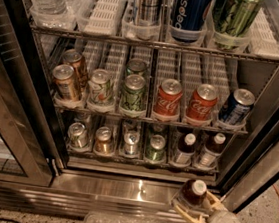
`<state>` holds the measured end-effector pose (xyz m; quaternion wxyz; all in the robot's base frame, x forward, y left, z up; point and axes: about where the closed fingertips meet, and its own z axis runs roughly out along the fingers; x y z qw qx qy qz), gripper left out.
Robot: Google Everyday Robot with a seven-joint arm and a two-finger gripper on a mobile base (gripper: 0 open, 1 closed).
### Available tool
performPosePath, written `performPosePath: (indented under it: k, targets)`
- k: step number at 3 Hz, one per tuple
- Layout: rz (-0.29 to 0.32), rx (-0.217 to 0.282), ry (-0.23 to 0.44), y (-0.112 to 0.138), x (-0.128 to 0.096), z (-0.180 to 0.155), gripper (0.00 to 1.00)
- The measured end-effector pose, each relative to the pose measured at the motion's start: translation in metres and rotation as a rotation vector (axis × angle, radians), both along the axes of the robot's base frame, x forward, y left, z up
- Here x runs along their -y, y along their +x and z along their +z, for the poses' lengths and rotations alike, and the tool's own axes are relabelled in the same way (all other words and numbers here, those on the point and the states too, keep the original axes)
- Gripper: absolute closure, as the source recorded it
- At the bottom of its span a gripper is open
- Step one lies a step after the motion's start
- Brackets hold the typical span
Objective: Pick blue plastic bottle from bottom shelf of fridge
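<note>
The gripper [193, 202] sits low at the right, in front of the fridge [135, 189] sill, its fingers [186, 215] clamped on the blue plastic bottle [194, 191] — the bottle stands between them, white cap up, below and clear of the bottom shelf [144, 160].

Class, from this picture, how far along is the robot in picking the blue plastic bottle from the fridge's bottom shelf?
Done: the blue plastic bottle is off the bottom shelf, in front of the fridge. In hand: the gripper, low right, is shut on it. Left: little, perhaps carrying it clear.
</note>
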<state>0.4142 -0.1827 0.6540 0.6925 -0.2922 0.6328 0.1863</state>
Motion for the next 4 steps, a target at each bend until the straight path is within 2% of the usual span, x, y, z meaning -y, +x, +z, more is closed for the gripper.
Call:
performPosePath:
  k: [1,2,4]
  targets:
    - [0.125,-0.015,0.01,-0.014,-0.018,0.014,1.0]
    - [0.256,-0.068,-0.01,-0.01,-0.024,0.026,1.0]
    - [0.262,-0.07,-0.012,-0.01,-0.025,0.021,1.0]
